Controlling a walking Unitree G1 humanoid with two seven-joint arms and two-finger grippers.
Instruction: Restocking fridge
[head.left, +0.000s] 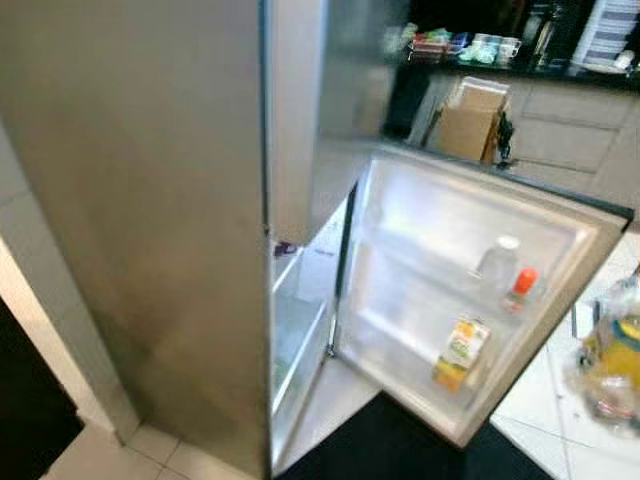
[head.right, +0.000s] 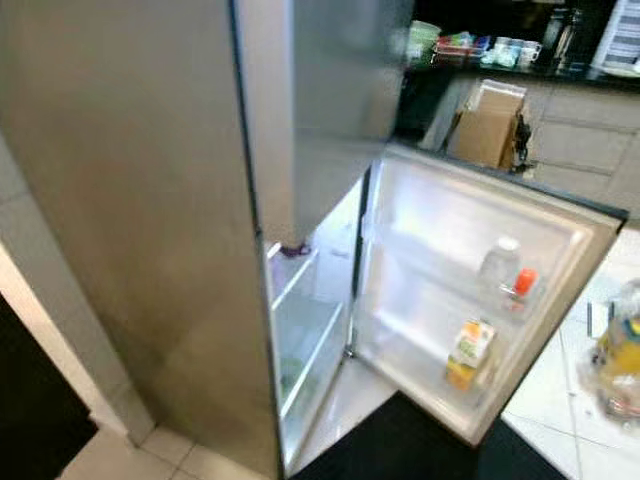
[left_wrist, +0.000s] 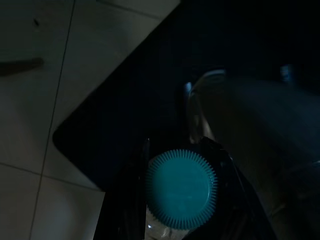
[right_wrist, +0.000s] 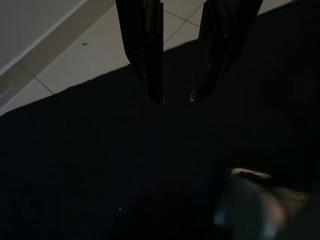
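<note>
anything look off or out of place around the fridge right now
Nothing looks spilled or damaged. The fridge door hangs open with a juice carton and two bottles upright on its shelves. The left gripper grips a teal-capped bottle.

The view is dark. A ribbed teal bottle cap (left_wrist: 181, 189) sits between the left gripper's (left_wrist: 182, 200) 2 black fingers (left_wrist: 131, 200), which close against it. Beneath lie a black mat (left_wrist: 140, 100) and pale floor tiles (left_wrist: 45, 100).

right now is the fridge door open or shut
Open. The fridge door is swung wide, its inner shelves facing the camera with a juice carton and an orange-capped bottle in them.
</note>
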